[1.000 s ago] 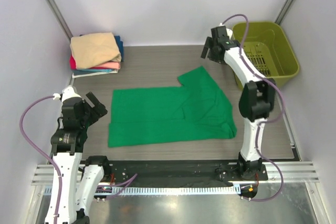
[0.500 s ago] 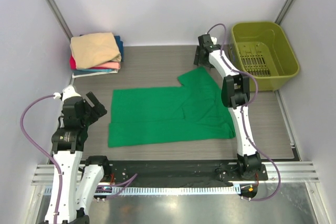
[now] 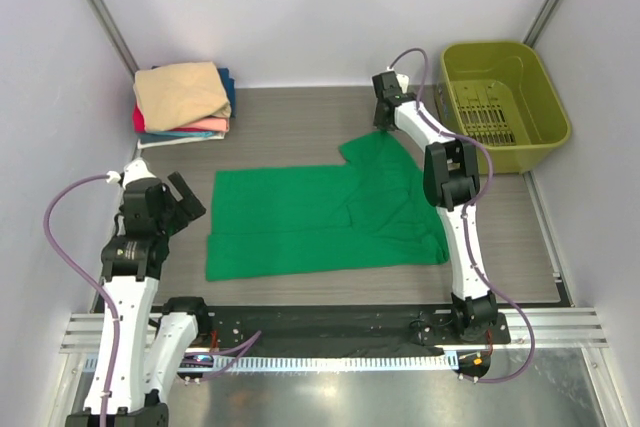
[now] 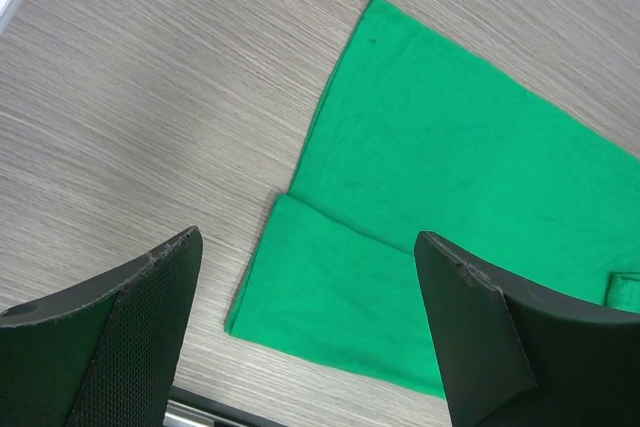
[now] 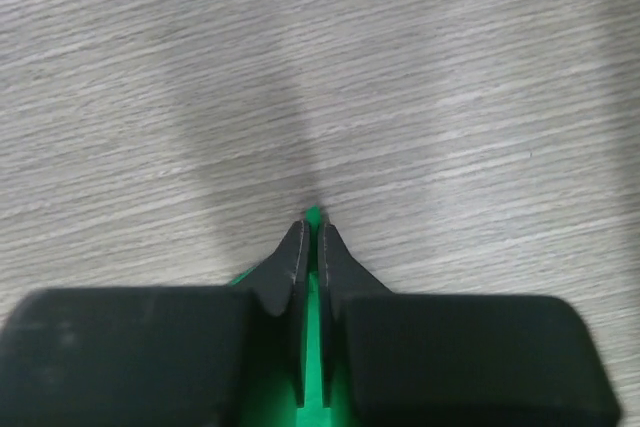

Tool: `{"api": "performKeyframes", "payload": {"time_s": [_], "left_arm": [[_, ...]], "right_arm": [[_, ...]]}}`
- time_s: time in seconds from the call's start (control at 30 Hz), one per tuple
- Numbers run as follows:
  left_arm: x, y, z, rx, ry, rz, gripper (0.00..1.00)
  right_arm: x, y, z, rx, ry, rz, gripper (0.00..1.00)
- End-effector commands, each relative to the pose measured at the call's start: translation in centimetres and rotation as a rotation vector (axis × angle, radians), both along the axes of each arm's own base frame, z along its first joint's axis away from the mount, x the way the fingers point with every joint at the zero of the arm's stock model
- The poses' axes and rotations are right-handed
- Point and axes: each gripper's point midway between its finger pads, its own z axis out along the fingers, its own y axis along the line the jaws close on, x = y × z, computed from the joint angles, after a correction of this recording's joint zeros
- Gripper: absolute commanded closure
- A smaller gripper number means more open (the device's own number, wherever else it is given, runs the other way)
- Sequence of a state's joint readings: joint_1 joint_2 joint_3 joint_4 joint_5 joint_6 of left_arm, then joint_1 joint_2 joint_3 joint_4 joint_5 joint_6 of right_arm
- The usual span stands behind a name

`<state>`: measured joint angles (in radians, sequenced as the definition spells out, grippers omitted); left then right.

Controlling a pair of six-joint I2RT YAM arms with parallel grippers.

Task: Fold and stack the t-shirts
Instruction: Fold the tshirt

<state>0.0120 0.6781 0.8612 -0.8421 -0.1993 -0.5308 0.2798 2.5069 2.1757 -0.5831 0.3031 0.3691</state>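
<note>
A bright green t-shirt [image 3: 320,215] lies partly folded across the middle of the table, one sleeve pointing to the far right. My right gripper [image 3: 383,129] is shut on the far tip of that sleeve, and the green cloth [image 5: 313,215] shows pinched between its fingers down at the table. My left gripper [image 3: 186,203] hovers open just left of the shirt, above its near left corner [image 4: 330,297], with nothing between its fingers. A stack of folded t-shirts [image 3: 185,99], tan on top over pink, red and blue, sits at the far left corner.
An olive-green plastic bin [image 3: 505,97] stands at the far right, close to the right arm. White walls close in the table on the left, back and right. A metal rail [image 3: 320,332] runs along the near edge by the arm bases.
My right gripper has swung left from beside the bin, come down onto the sleeve tip and shut on it. The left gripper shifted only slightly.
</note>
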Motion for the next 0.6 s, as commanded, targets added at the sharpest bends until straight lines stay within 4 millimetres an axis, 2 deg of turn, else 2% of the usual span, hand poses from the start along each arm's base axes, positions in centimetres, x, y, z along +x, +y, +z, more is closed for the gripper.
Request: {"api": "performKeyframes", "payload": {"time_s": [0.0, 0.03, 0.1, 0.13, 0.17, 0.2, 0.23, 0.27, 0.3, 0.33, 0.37, 0.4, 0.43, 0.47, 0.5, 0.53, 0.57], "left_arm": [[1.7, 0.5, 1.2, 0.043, -0.051, -0.003, 0.12], [2.3, 0.6, 0.8, 0.046, -0.033, 0.003, 0.13], [3.9, 0.7, 1.7, 0.041, -0.061, 0.012, 0.16], [5.1, 0.6, 0.8, 0.032, -0.015, 0.014, 0.17], [6.1, -0.1, 1.1, -0.007, -0.022, -0.003, 0.19], [7.4, -0.6, 2.3, -0.027, -0.039, -0.021, 0.22], [8.8, -1.0, 1.3, -0.045, 0.002, -0.036, 0.26], [10.3, -1.3, 1.6, -0.059, -0.016, -0.046, 0.31], [11.5, -1.4, 2.1, -0.062, -0.026, -0.050, 0.34], [12.5, -1.4, 2.0, -0.062, -0.021, -0.055, 0.35], [14.2, -1.4, 0.2, -0.059, 0.026, -0.064, 0.37], [15.0, -1.4, -0.3, -0.055, 0.036, -0.069, 0.38], [16.1, -1.5, -0.6, -0.053, 0.045, -0.077, 0.38], [17.3, -1.5, -1.3, -0.046, 0.040, -0.086, 0.37], [18.3, -1.4, -3.8, -0.037, 0.098, -0.089, 0.36], [18.8, -1.2, -4.8, -0.026, 0.115, -0.089, 0.36], [19.6, -1.0, -7.1, -0.020, 0.162, -0.087, 0.36]], "right_arm": [[-2.7, 0.4, -2.1, 0.019, 0.097, 0.024, 0.99], [-3.0, 0.4, -2.4, 0.024, 0.100, 0.026, 0.99], [-3.1, 0.8, -1.2, 0.041, 0.082, 0.042, 0.99], [-3.5, 0.8, -1.1, 0.049, 0.085, 0.045, 0.99], [-3.6, 1.1, 0.5, 0.065, 0.056, 0.053, 0.99], [-3.7, 1.4, 1.4, 0.074, 0.038, 0.060, 0.99], [-4.5, 1.7, 1.0, 0.090, 0.044, 0.071, 0.99], [-4.9, 2.2, 1.6, 0.106, 0.029, 0.084, 0.99], [-5.1, 2.5, 3.9, 0.129, -0.015, 0.089, 0.99], [-6.1, 2.7, 3.1, 0.138, -0.011, 0.093, 0.99], [-6.5, 3.0, 3.7, 0.162, -0.024, 0.101, 0.99], [-6.9, 3.7, 5.3, 0.189, -0.060, 0.108, 0.99], [-7.9, 3.6, 4.5, 0.203, -0.056, 0.100, 0.99], [-8.4, 4.2, 4.6, 0.231, -0.060, 0.115, 0.99], [-9.0, 4.7, 4.6, 0.250, -0.065, 0.123, 0.99], [-9.8, 4.8, 4.6, 0.282, -0.075, 0.117, 0.99], [-10.3, 5.4, 4.7, 0.308, -0.076, 0.131, 0.99]]}}
